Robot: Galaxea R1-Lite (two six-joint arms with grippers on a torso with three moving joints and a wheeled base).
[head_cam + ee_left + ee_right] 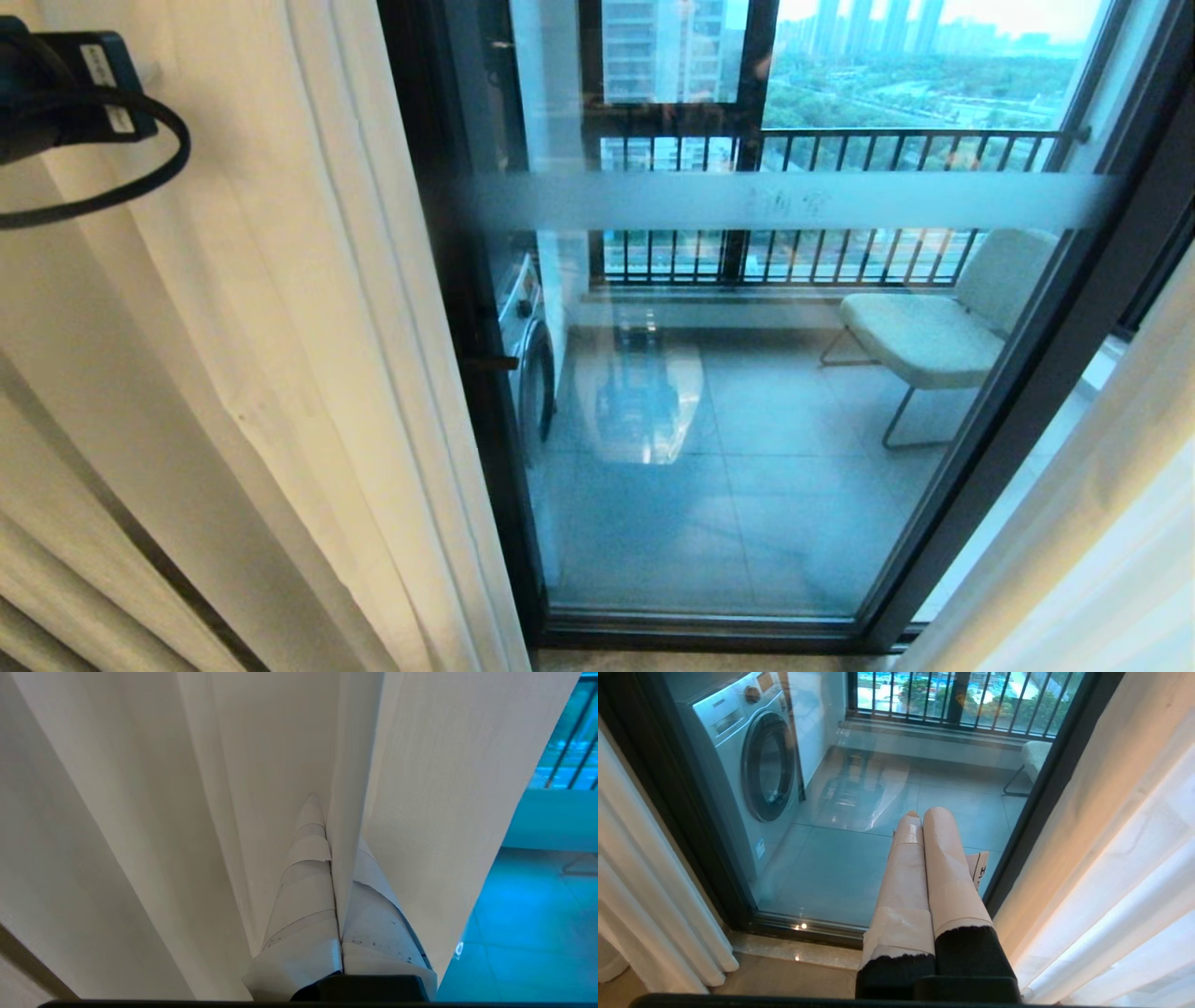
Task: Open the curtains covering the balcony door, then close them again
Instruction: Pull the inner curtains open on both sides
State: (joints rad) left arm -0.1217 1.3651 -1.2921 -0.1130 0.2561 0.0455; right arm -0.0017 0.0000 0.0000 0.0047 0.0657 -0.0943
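Note:
The cream curtains' left panel (280, 327) hangs bunched at the left of the balcony door (747, 439). The door's glass, with its frosted stripe (794, 201), stands uncovered. My left gripper (334, 826) is shut on a vertical fold of that curtain (348, 788), which runs between its white taped fingers (303, 877). Only the left arm's black wrist piece with its cable (65, 93) shows in the head view, high against the fabric. My right gripper (924, 814) is shut and empty, held low in front of the door glass (831, 868), near its right frame (1036, 802).
More pale fabric (1102, 523) hangs right of the door, close beside my right gripper (1111, 849). Behind the glass stand a washing machine (752, 756), a pale chair (934, 327) and a black railing (840, 149). The door's sill (794, 949) lies below.

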